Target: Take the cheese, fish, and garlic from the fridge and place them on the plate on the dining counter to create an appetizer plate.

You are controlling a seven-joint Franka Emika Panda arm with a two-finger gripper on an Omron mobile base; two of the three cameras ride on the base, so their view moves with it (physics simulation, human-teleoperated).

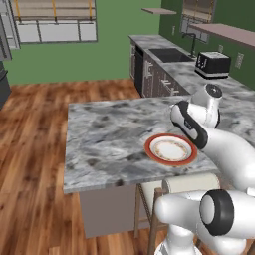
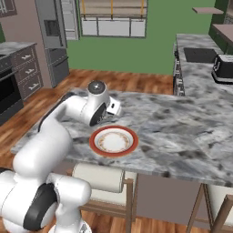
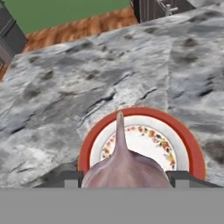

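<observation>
The arm (image 2: 54,132) bends forward and low; the gripper (image 3: 124,177) points downward, jaws clamped round a bulb.

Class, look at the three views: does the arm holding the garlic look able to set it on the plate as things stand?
Probably yes. The garlic sits between the jaws just above the plate, whose middle looks bare, and nothing on the dining counter stands between them.
</observation>
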